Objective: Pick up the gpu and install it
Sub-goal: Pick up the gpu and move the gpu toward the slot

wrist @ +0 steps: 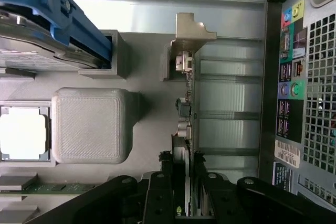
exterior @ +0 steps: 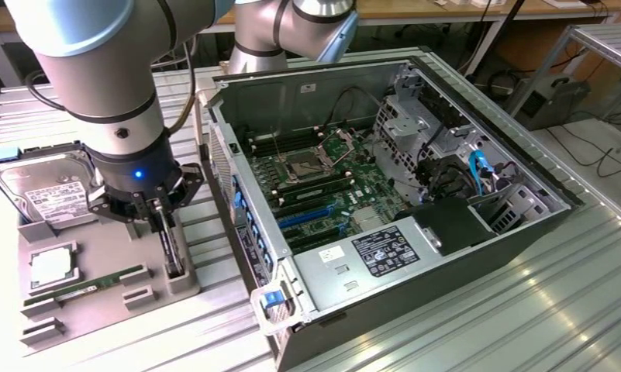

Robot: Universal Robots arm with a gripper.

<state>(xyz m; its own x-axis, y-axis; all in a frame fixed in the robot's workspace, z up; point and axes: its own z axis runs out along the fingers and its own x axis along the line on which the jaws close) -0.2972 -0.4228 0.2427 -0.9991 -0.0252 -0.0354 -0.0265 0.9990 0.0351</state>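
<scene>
**The gripper holds the gpu in its stand**

The gripper (exterior: 162, 215) (wrist: 185, 184) is down at the grey tray (exterior: 103, 314) (wrist: 149, 77). Its two black fingers (wrist: 161, 192) sit one on each side of the gpu (exterior: 171, 249) (wrist: 188, 124). They are pressed right up against it, so the gripper is clamped on the card.

The gpu stands on its thin edge, right between the fingers. In the exterior view it looks like a thin dark slab going down from the gripper into a slot in the tray. In the wrist view the card runs straight out past the fingertips. Its silver metal end (wrist: 193, 29) is at the far end from the gripper.

Other parts lie in the tray near the gripper. The hard drive (exterior: 43, 194) (wrist: 50, 22) with its white label is beside the gripper, on the exterior view's left. The square chip (exterior: 53, 266) (wrist: 22, 132) lies lower down on that same side. The thin green RAM stick (exterior: 87, 284) (wrist: 55, 187) lies just past the chip, nearer the tray's front edge.

The open computer case (exterior: 250, 108) (wrist: 317, 87) lies on the other side of the gripper, on the exterior view's right, close by. Its green board (exterior: 336, 182) is inside. The tray and the case both rest on a shiny metal table (exterior: 527, 318).
</scene>
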